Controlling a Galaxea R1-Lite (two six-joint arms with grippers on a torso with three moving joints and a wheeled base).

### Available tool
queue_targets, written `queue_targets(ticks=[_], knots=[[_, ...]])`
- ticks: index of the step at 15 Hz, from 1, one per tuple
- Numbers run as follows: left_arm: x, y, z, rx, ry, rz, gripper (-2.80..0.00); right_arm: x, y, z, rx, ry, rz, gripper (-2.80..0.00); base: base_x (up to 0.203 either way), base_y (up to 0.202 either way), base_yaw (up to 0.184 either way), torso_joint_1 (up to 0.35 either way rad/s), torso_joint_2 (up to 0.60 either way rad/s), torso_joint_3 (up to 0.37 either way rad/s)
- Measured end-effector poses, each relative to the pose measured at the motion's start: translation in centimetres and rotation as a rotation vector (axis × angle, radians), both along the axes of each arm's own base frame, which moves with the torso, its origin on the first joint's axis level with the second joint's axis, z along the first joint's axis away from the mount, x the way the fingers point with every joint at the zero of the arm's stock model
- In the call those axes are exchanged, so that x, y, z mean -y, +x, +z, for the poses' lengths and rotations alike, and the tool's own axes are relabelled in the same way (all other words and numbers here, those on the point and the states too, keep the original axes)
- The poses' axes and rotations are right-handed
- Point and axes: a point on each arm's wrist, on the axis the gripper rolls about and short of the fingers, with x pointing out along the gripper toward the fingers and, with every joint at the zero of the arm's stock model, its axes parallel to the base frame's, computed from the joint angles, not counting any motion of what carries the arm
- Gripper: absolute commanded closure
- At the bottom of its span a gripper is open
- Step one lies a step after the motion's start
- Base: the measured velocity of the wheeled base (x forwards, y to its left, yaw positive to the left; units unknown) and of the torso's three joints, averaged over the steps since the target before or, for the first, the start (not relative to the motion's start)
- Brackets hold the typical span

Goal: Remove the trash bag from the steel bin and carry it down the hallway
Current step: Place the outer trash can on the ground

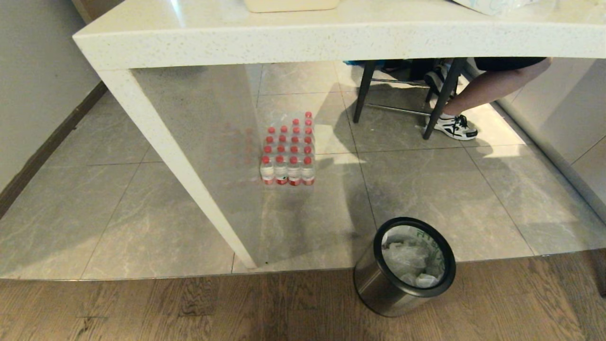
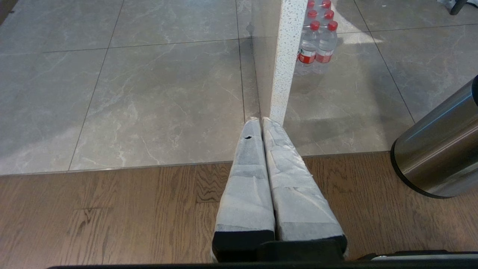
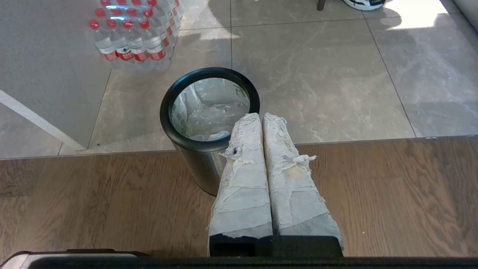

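While the trash bag (image 3: 209, 112) lies crumpled inside the upright steel bin (image 3: 198, 164) at the seam of tile and wood floor, the right hand (image 3: 260, 116), fingers pressed together and empty, hovers beside the rim, nearer than the likewise closed left hand (image 2: 260, 120).

Green print on the trash bag (image 1: 428, 242) and the bottles' (image 3: 127, 43) red labels are illegible.

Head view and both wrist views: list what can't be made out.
- Trash bag: its handles and contents, crumpled inside the steel bin, in every view.
- Seated person: above the knees, hidden by the table in the head view.
- Both grippers: outside the head view.
- Steel bin's rim: cut off in the left wrist view.
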Motion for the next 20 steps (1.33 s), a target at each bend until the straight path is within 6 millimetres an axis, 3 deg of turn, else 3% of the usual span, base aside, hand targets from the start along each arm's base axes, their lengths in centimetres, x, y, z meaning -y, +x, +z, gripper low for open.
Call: queue_targets(ticks=[7,11,13,15,17,20], knots=[[0.0,0.0,0.0,0.0,0.0,0.0,0.0,0.0,-0.1,0.3,-0.013,-0.005,0.0,0.0,0.0,0.0,0.0,0.0,0.0,0.0],[0.0,0.0,0.0,0.0,0.0,0.0,0.0,0.0,0.1,5.8,-0.06,0.049,0.01,0.0,0.0,0.0,0.0,0.0,0.0,0.0],[0.0,0.0,0.0,0.0,0.0,0.0,0.0,0.0,2.5,9.0,-0.173,0.12,0.013,0.0,0.0,0.0,0.0,0.0,0.0,0.0],[0.0,0.0,0.0,0.0,0.0,0.0,0.0,-0.1,6.1,10.8,-0.32,0.179,0.011,0.0,0.0,0.0,0.0,0.0,0.0,0.0],[0.0,0.0,0.0,0.001,0.0,0.0,0.0,-0.3,10.2,10.8,-0.479,0.211,0.004,0.0,0.0,0.0,0.0,0.0,0.0,0.0],[0.0,0.0,0.0,0.0,0.0,0.0,0.0,-0.6,15.9,8.5,-0.65,0.233,-0.013,0.0,0.0,0.0,0.0,0.0,0.0,0.0]])
